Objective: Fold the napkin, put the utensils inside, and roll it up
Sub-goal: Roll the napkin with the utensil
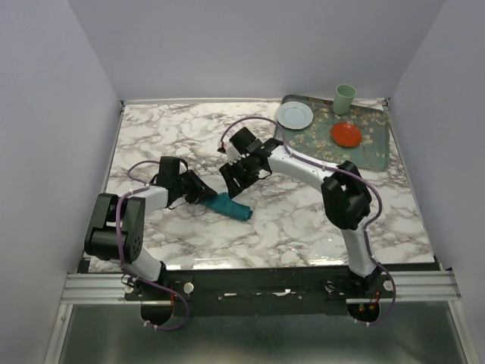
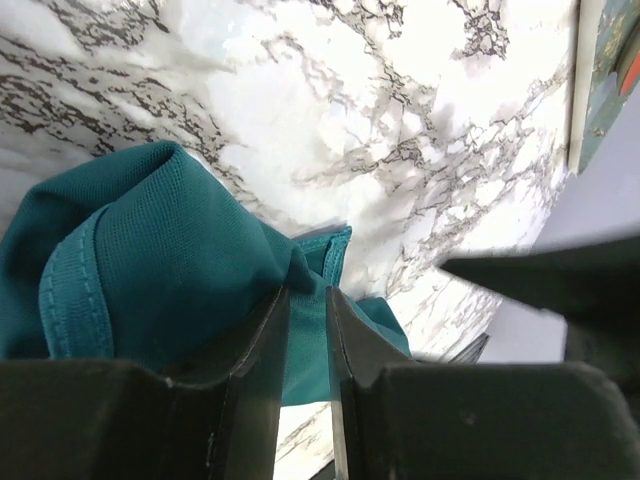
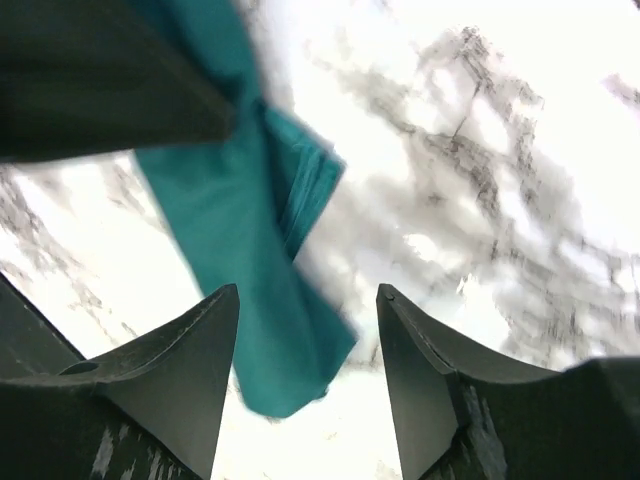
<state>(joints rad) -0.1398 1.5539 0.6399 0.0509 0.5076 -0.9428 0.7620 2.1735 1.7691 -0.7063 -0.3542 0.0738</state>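
Observation:
The teal napkin (image 1: 232, 207) lies bunched into a long roll on the marble table, left of centre. My left gripper (image 1: 204, 194) is shut on the roll's left end. In the left wrist view the cloth (image 2: 150, 250) fills the left side and a fold of it is pinched in the narrow gap of the gripper (image 2: 307, 300). My right gripper (image 1: 233, 180) hovers open just above and behind the roll. In the right wrist view the napkin (image 3: 250, 240) hangs between the wide-apart fingers of the gripper (image 3: 308, 300), without touching them. No utensils are in view.
A patterned grey-green tray (image 1: 367, 148) at the back right holds a white plate (image 1: 294, 115), a red dish (image 1: 345, 134) and a pale green cup (image 1: 345, 98). Bare marble table (image 1: 303, 220) lies in front and to the right of the napkin.

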